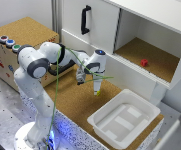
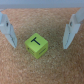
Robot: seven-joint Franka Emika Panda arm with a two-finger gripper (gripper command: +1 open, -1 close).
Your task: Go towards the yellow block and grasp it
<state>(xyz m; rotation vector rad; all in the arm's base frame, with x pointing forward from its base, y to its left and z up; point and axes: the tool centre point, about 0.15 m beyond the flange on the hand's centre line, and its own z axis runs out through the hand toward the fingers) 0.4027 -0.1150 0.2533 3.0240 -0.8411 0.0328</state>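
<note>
The yellow block (image 2: 36, 45) is a small yellow-green cube with a black "T" on its top face, lying on the cork surface. In the wrist view it sits between the two fingers of my gripper (image 2: 39, 44), nearer one finger than the other, with a gap on each side. The gripper is open and touches nothing. In the exterior view my gripper (image 1: 97, 91) points down over the cork counter in front of the cabinet. The block itself shows there as a small yellow spot just below the fingers.
A white plastic tub (image 1: 122, 120) stands on the counter toward the exterior view's right. A small red block (image 1: 144, 62) lies in the open cabinet compartment. A cabinet door with a black handle (image 1: 85, 20) is behind the arm. A box with coloured buttons (image 1: 10, 42) sits at the left.
</note>
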